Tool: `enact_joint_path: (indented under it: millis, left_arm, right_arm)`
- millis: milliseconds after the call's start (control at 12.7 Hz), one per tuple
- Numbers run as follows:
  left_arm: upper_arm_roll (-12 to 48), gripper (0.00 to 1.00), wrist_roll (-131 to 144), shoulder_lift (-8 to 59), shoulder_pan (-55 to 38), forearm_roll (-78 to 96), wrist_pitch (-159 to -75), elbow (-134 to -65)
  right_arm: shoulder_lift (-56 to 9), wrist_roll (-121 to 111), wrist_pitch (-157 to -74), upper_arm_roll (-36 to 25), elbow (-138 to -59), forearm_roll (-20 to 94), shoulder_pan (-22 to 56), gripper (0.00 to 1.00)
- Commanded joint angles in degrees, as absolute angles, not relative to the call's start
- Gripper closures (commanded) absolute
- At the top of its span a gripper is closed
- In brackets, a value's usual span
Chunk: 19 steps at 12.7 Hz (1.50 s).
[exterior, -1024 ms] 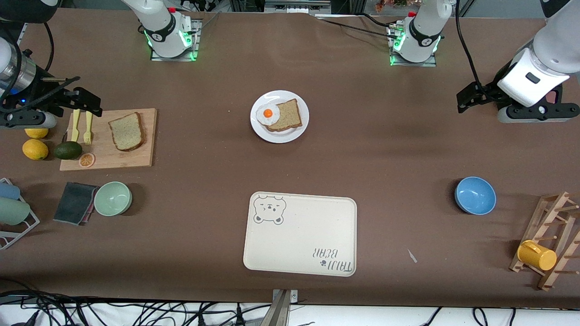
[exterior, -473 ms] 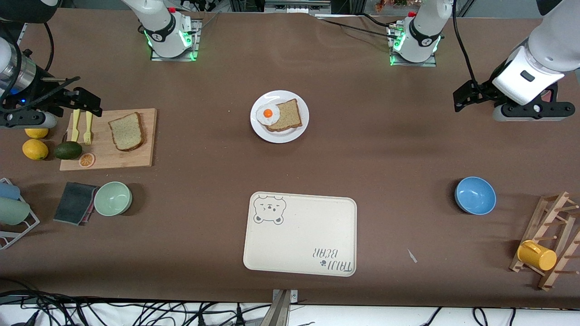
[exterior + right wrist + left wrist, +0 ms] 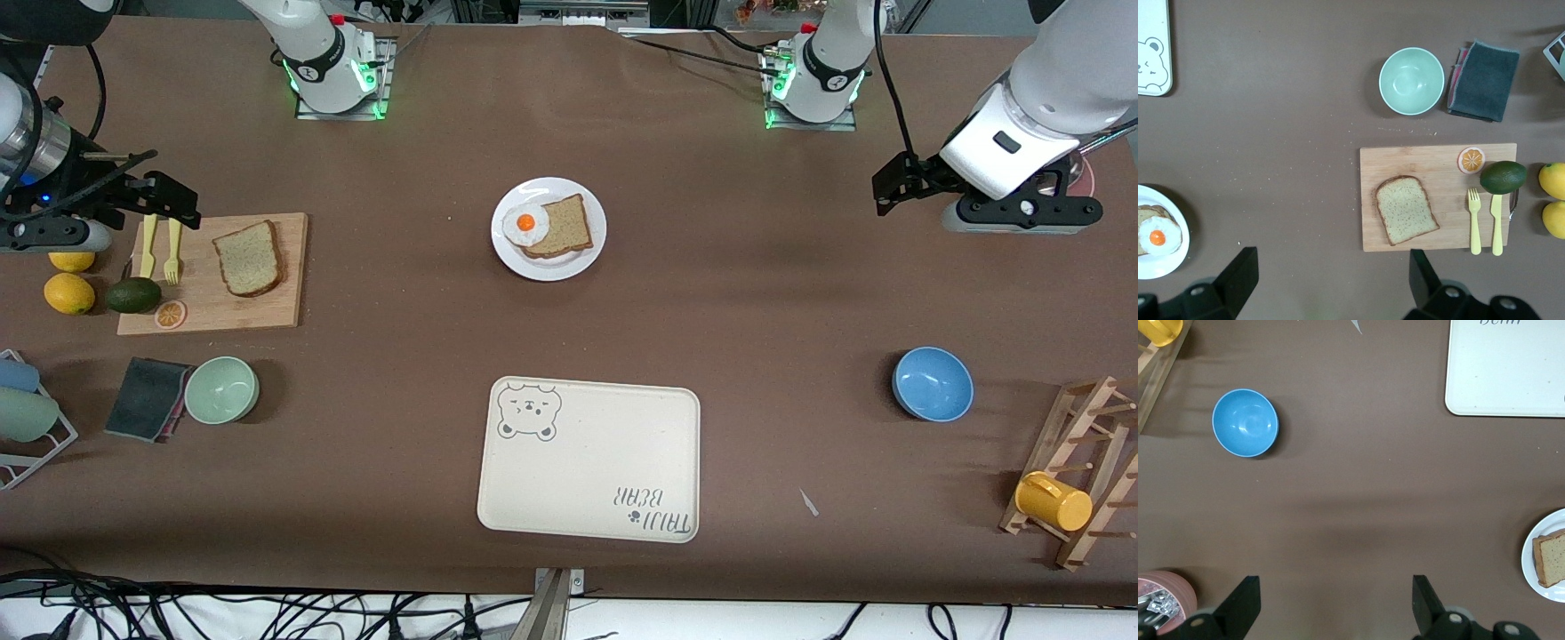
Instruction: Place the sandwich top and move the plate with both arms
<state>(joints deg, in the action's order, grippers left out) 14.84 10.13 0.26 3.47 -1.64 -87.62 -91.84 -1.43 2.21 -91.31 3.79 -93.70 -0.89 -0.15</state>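
Speckled brown bread slice, the sandwich top, lies flat on the rectangular wooden cutting board, untouched. Right gripper hangs jaws wide, empty, over that board's yellow-cutlery end. Left gripper, also spread and empty, is well apart from the board; round white plate sits between.

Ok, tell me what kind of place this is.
Probably a robotics lab staged as a kitchen: two bolted-down robot arms, loose cables along the table edge, and a cutting board with a bread slice.
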Motion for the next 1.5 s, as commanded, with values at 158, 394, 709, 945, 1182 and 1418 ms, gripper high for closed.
enact_joint_path:
  millis: [158,394,709,945,1182,1418]
  left_arm:
    - [16.0,0.00,10.3,0.1,3.3,-3.2,-86.6,-90.4]
    - [17.1,0.00,10.4,0.1,3.5,-3.2,-86.4,-90.2]
    - [16.8,0.00,10.3,0.1,4.0,-3.2,-86.4,-89.8]
    - [17.0,0.00,10.1,0.2,3.9,-3.2,-86.7,-89.8]
    - [17.0,0.00,10.1,0.2,4.0,-3.2,-86.7,-89.7]
    - [17.0,0.00,10.0,0.2,4.0,-3.1,-86.7,-89.7]
  right_arm:
    - [-1.2,2.9,-91.1,4.0,-93.5,-1.7,-0.3,0.00]
    - [-1.2,3.0,-91.1,4.0,-93.5,-1.8,-0.3,0.00]
    - [-1.2,2.9,-91.1,4.0,-93.5,-1.8,-0.3,0.00]
    - [-1.2,2.9,-91.0,4.0,-93.5,-1.8,-0.3,0.00]
    - [-1.2,2.9,-91.0,4.0,-93.5,-1.8,-0.3,0.00]
    - [-1.2,2.9,-91.0,4.0,-93.5,-1.8,-0.3,0.00]
